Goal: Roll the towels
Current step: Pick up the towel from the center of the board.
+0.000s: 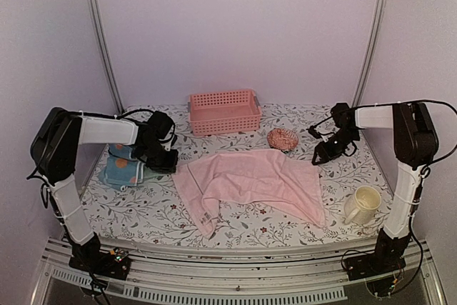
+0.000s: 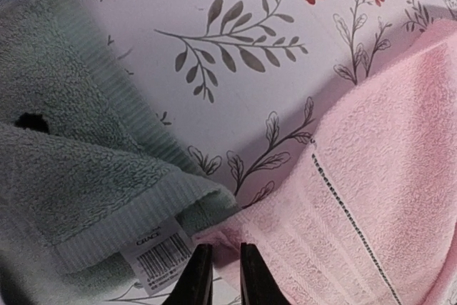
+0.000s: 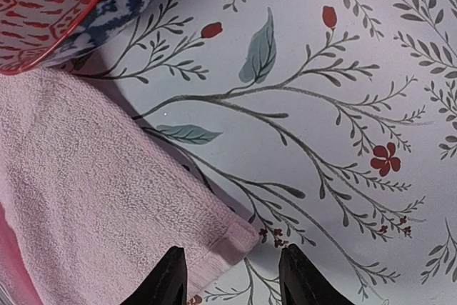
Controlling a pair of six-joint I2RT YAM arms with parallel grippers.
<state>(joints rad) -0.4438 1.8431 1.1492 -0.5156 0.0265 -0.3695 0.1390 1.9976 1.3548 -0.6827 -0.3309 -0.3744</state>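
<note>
A pink towel (image 1: 246, 183) lies spread and creased in the middle of the table. My left gripper (image 1: 166, 162) is at its left corner. In the left wrist view the fingers (image 2: 226, 262) stand nearly together, closing on that pink corner (image 2: 371, 198), beside a folded sage green towel (image 2: 71, 169) with a barcode label. A blue spotted towel (image 1: 121, 169) lies under the left arm. My right gripper (image 1: 319, 156) is open at the pink towel's far right corner. In the right wrist view its fingers (image 3: 232, 269) straddle that corner (image 3: 107, 205) just above the cloth.
A pink slatted basket (image 1: 224, 112) stands at the back centre. A red patterned bowl (image 1: 283, 138) sits close to the right gripper, also seen in the right wrist view (image 3: 50, 5). A cream mug (image 1: 362, 205) stands at the front right. The table has a floral cover (image 1: 143, 212).
</note>
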